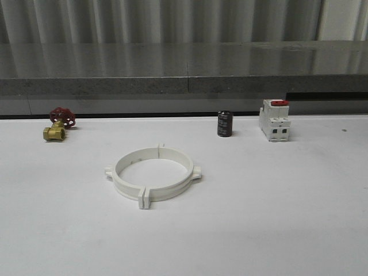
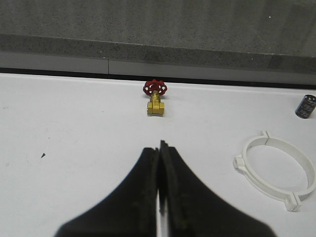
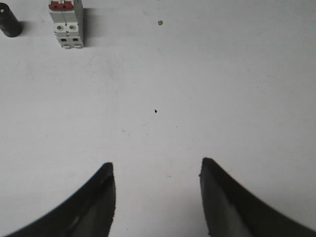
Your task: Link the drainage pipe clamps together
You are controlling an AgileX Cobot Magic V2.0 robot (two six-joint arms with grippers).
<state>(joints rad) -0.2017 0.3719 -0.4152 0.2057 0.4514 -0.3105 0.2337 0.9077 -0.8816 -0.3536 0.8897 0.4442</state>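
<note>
The drainage pipe clamps (image 1: pixel 153 175) lie flat near the middle of the white table as one closed white ring with lugs sticking out at its sides. The same drainage pipe clamps (image 2: pixel 276 170) show off to one side of my left gripper (image 2: pixel 160 146), well apart from it. That gripper is shut with nothing between its black fingers and hangs over bare table. My right gripper (image 3: pixel 157 168) is open, its fingers wide apart over bare white table, holding nothing.
A brass valve with a red handwheel (image 1: pixel 57 124) sits at the back left. A black cylinder (image 1: pixel 225 123) and a white boxy switch with a red top (image 1: pixel 274 119) stand at the back right. A grey ledge (image 1: pixel 184 86) runs behind the table.
</note>
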